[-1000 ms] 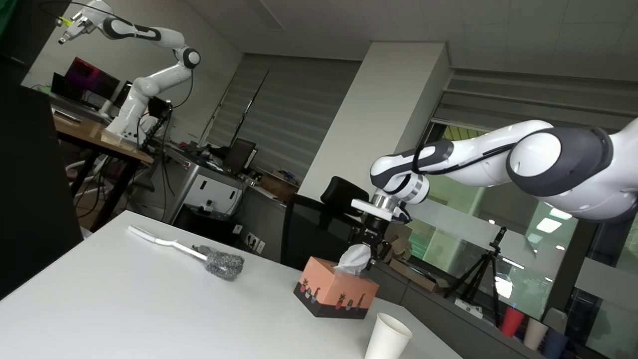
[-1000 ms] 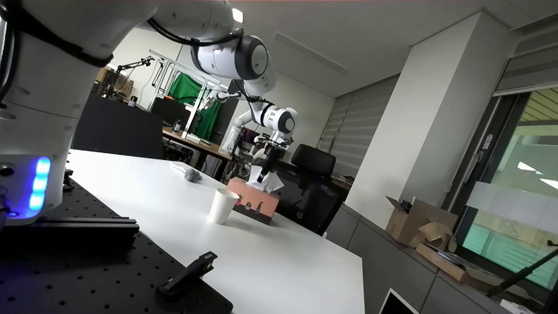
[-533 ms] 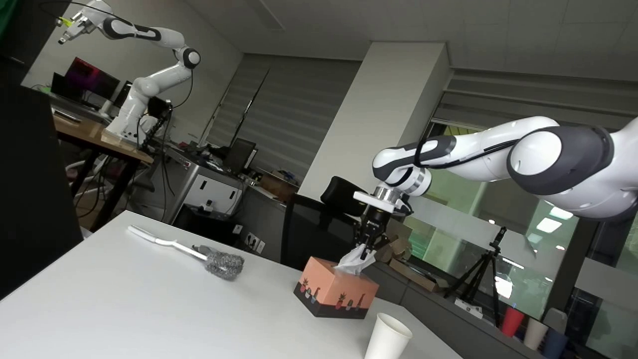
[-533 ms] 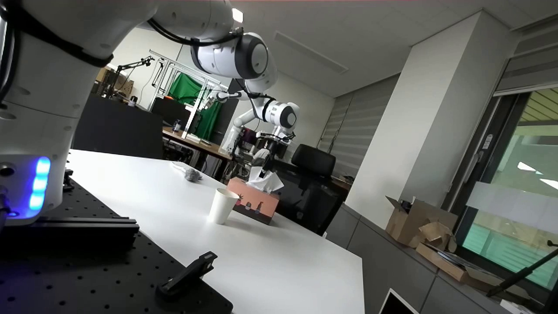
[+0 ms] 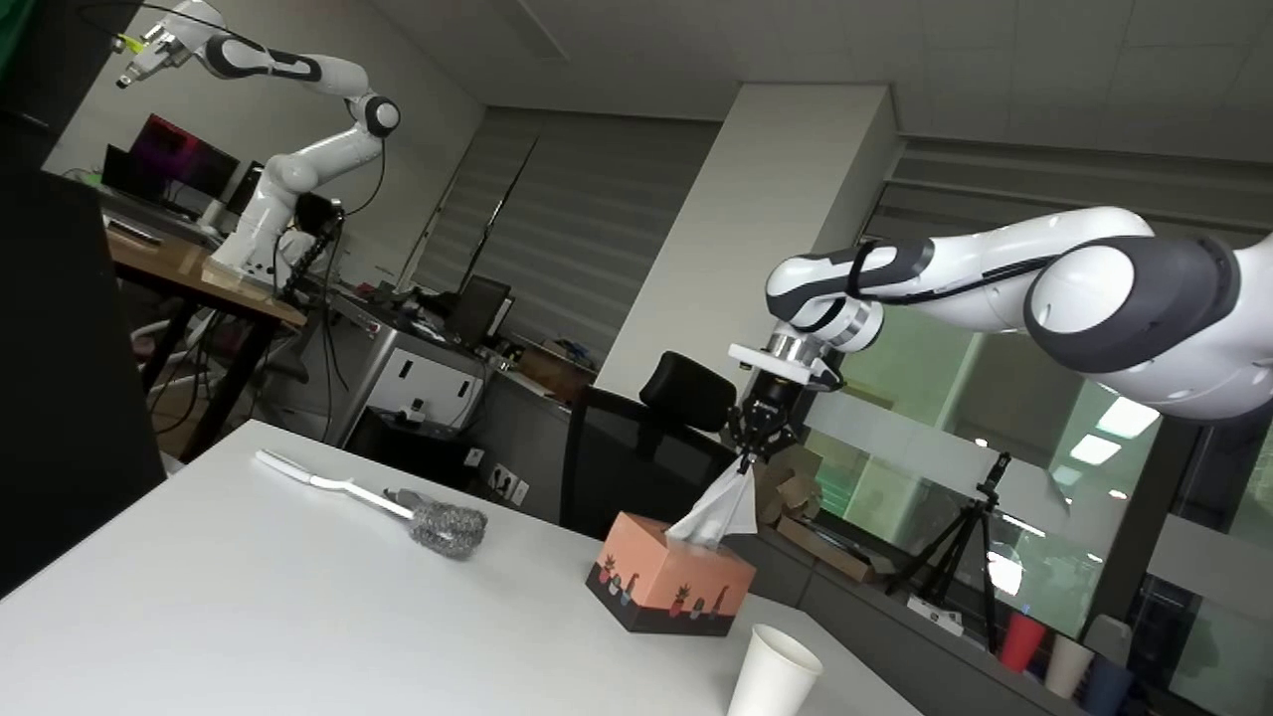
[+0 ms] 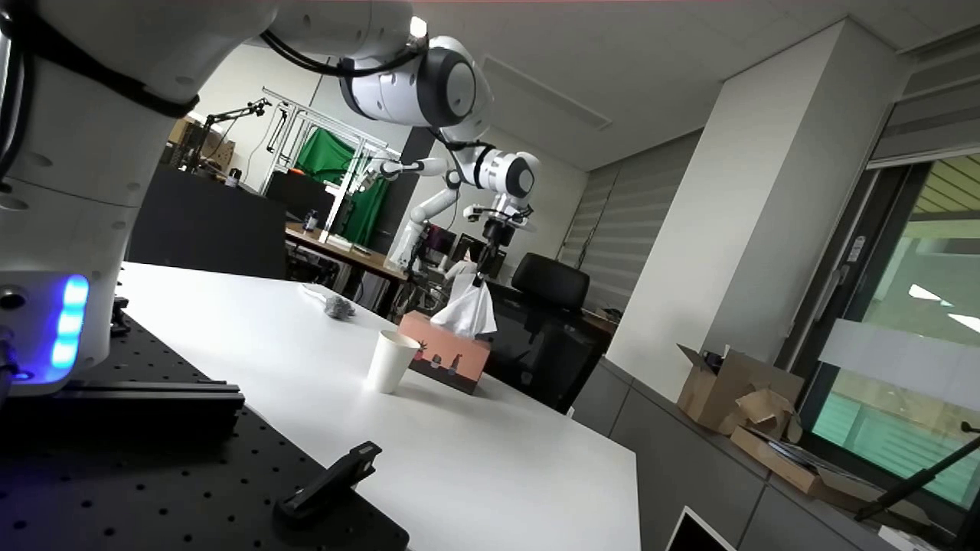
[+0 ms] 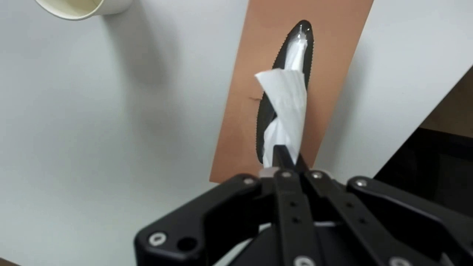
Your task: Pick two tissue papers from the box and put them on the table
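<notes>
Lifted the gripper (image 7: 289, 157) higher over the last half second, drawing the tissue (image 5: 718, 507) up into a taller, tauter peak. Held a tight clench on its upper end, with lower folds caught in the slot (image 7: 266, 111) of the tissue box (image 5: 686, 589). Judged the task to be early: probably at the first of two pulls, part-way out. Had yet, as far as visible, to lay either sheet on the table (image 5: 398, 626). Left to do, by that reading: freeing this one, setting it down, repeating for a second. Could not tell the number of layers in the grip. Outward across the white surface, found a paper cup (image 6: 390, 361) standing near the box but apart, and a grey-headed brush (image 5: 444, 526) lying well away. Beyond the edge, saw a dark chair (image 6: 540, 340), and farther off another white arm (image 5: 296, 171) and a tripod (image 5: 981, 509).
</notes>
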Robot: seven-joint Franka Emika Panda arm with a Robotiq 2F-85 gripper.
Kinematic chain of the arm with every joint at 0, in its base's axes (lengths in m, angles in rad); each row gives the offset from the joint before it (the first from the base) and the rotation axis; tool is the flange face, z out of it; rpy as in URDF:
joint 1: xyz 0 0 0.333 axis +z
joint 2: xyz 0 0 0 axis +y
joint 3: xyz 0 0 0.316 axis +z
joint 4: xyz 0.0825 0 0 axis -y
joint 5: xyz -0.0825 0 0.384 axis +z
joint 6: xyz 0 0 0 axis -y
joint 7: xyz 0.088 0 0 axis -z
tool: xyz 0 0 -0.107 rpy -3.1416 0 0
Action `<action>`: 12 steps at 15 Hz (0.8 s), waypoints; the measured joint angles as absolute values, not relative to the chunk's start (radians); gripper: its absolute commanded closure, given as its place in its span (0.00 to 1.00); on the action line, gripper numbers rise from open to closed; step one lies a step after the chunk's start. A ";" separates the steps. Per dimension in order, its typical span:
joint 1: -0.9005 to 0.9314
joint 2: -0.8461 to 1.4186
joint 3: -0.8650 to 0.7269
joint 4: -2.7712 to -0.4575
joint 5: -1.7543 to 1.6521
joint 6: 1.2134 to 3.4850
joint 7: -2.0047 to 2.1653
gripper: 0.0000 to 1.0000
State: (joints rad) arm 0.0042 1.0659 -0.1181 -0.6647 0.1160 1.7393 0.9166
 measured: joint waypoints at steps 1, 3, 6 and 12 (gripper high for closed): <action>0.000 1.055 -0.122 -0.653 0.116 1.729 0.914 1.00; -0.013 1.031 -0.132 -0.633 0.116 1.719 0.912 1.00; -0.033 0.997 -0.168 -0.606 0.086 1.713 0.907 1.00; -0.092 0.976 -0.263 -0.590 -0.003 1.681 0.905 1.00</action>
